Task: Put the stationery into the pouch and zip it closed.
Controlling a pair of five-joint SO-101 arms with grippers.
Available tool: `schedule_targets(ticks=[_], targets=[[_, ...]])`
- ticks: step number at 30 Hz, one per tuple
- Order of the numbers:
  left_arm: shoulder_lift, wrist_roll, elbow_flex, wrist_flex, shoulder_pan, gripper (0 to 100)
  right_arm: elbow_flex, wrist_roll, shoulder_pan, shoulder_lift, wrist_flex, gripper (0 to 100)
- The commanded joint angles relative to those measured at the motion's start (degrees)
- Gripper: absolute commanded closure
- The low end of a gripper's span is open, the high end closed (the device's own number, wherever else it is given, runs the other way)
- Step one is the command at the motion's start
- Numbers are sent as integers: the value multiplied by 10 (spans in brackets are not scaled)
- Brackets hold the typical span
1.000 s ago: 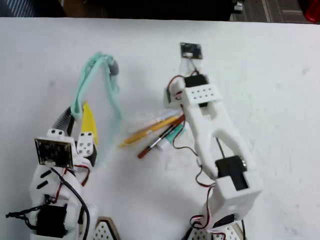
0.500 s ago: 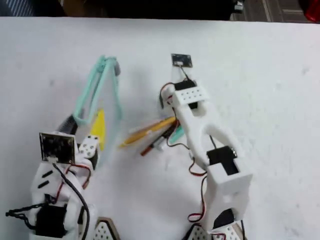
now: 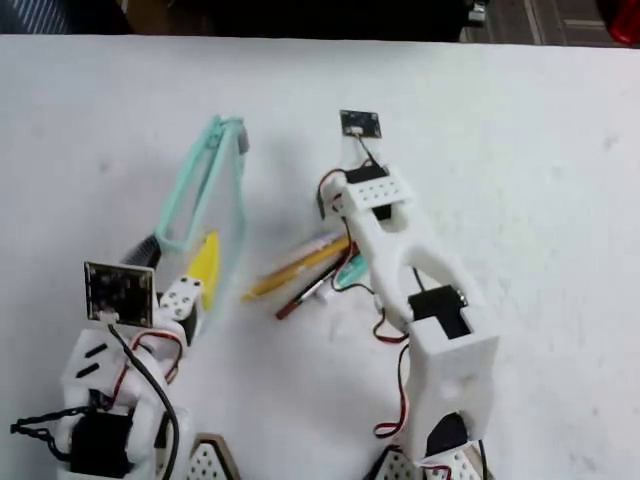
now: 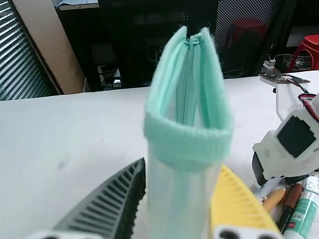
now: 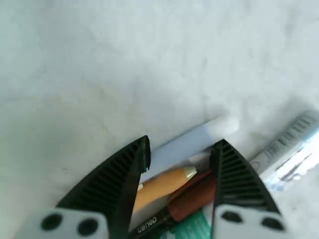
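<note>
L gripper (image 3: 178, 262) (image 4: 183, 169): near-left part of table (image 3: 520, 150), jaws clamped on pouch (image 3: 186, 188) (image 4: 187, 144), grey finger on one side, yellow finger on the other, both pressing the clear wall just below the rim.

Pouch: clear body w/ mint-green trim, held up off the table, mouth open and facing up. Rim forms a long narrow loop; zip not closed. Zip end at the far tip of the loop.

R gripper (image 5: 182, 149): low over table centre, jaws apart, one each side of the stationery bundle. Cannot tell if they press on it.

Between R jaws: orange pencil (image 5: 164, 181) (image 3: 295, 265) by one jaw, red-brown pen (image 5: 192, 196) (image 3: 300, 295) by the other, pale blue pen (image 5: 184, 144) beyond them, green item (image 5: 192, 224) (image 3: 350, 270) nearest the wrist. White marker (image 5: 289, 144) lies just outside the jaws, beside the bundle.

Bundle lies on table in a loose fan, between pouch and R arm (image 3: 400, 250), tips pointing toward L arm side. Near the pouch, not touching it. None of the stationery is in the pouch.

Room behind table: dark, w/ a slatted shutter (image 4: 22, 59).
</note>
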Motion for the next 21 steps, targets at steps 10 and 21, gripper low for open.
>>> schedule_targets(ticks=[10, 21], targets=[[0, 59, -38, 9, 0, 789, -52, 50, -7, 29, 23, 981], [0, 62, -45, 30, 3, 789, -62, 47, 30, -29, 43, 981]])
